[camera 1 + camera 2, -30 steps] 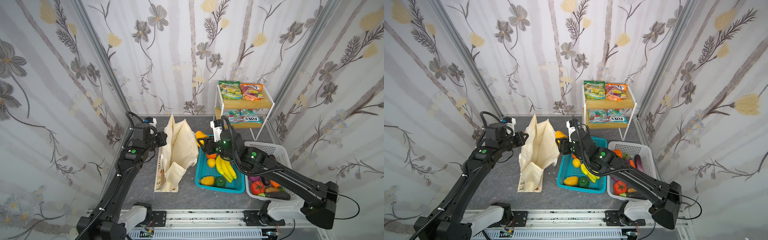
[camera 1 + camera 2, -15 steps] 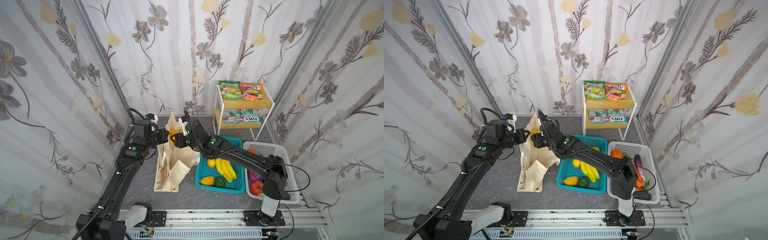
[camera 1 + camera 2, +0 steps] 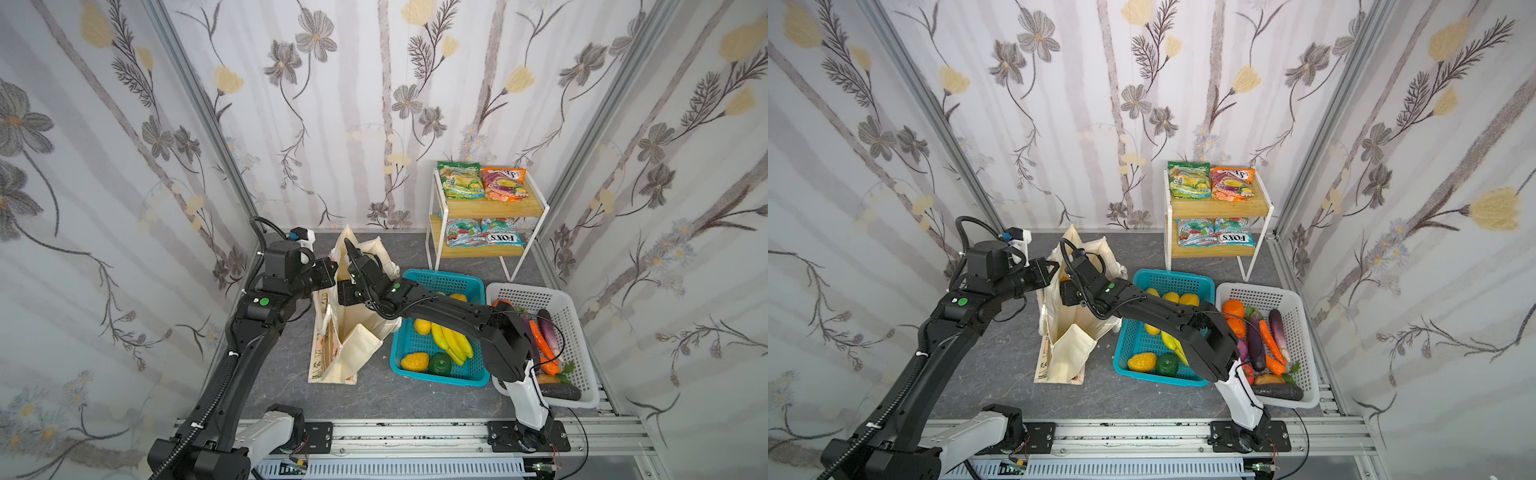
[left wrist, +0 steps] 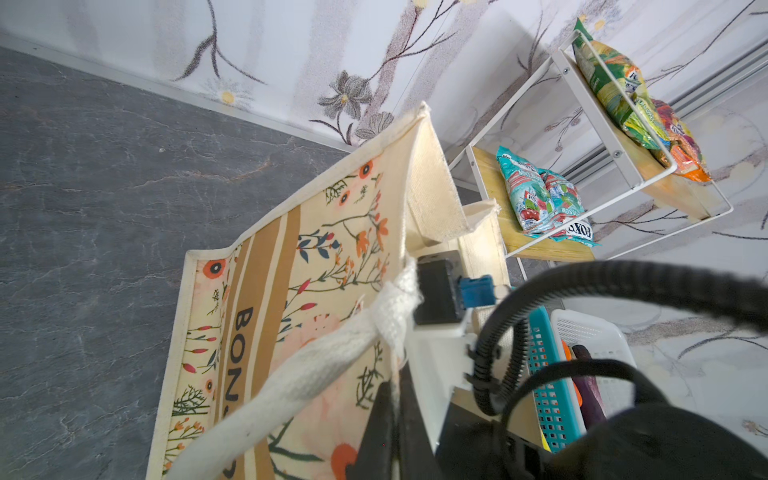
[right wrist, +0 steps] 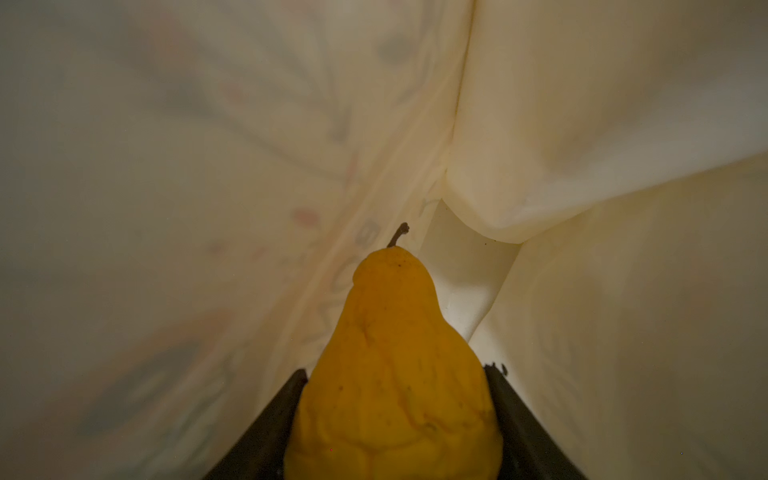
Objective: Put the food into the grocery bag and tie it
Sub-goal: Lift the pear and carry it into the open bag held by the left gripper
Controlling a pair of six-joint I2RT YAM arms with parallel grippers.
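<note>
The grocery bag (image 3: 348, 353) stands open on the desk (image 3: 274, 374). The left tool (image 4: 392, 401) is clamped on the bag's rim, next to its white rope handle (image 4: 316, 365). The right tool (image 5: 397, 370) is down inside the bag, gripping a yellow pear (image 5: 395, 324) between its fingers, cloth walls all around. Just beside the bag sits the teal basket (image 3: 440, 377) with the banana bunch (image 3: 453, 343) in it.

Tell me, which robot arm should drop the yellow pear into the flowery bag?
Right, probably. The right hand grips the yellow pear down inside the bag, so it only needs to let go. The left hand is shut on the bag's rim, holding it open.
</note>
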